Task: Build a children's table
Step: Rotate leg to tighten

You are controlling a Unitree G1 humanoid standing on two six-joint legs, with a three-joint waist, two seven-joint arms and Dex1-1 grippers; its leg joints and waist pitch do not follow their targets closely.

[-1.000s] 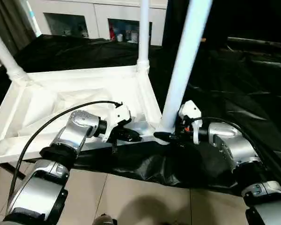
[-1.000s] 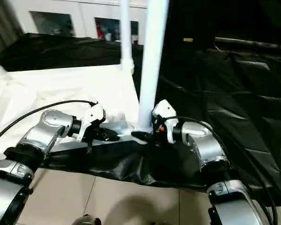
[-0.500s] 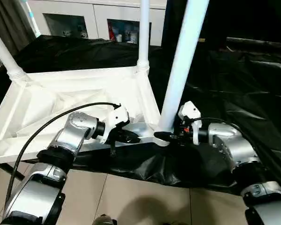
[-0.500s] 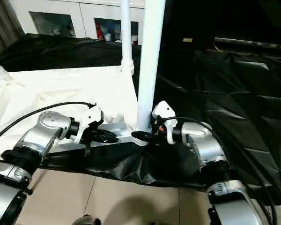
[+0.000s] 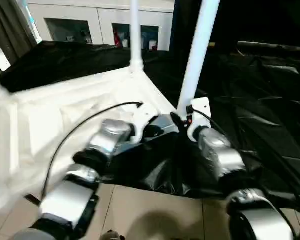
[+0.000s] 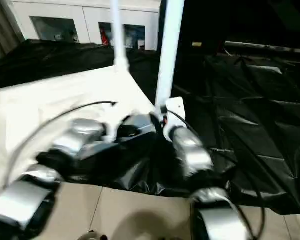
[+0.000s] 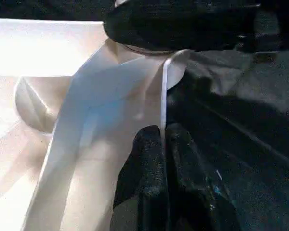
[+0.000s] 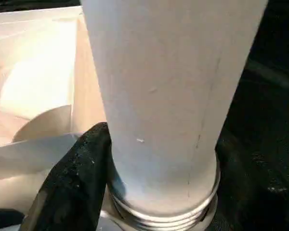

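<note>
The children's table top lies upside down on a black sheet, ribs up. A white leg stands upright in the near right corner socket. Another leg rises from the far corner. My left gripper is shut on the top's thin raised rim, just beside that near socket. My right gripper is shut on the near leg at its base, one black finger pressed against the tube above the socket collar. Seen from the head, both grippers meet at this corner.
A crinkled black sheet covers the surface to the right and behind. White cabinets with glass doors stand at the back. Tiled floor shows below the near edge. A black cable arcs over my left forearm.
The table top and both arms have swung and blurred, so the table top turned. My right gripper's fingers have closed in on the leg's base. The left gripper still clamps the rim.
</note>
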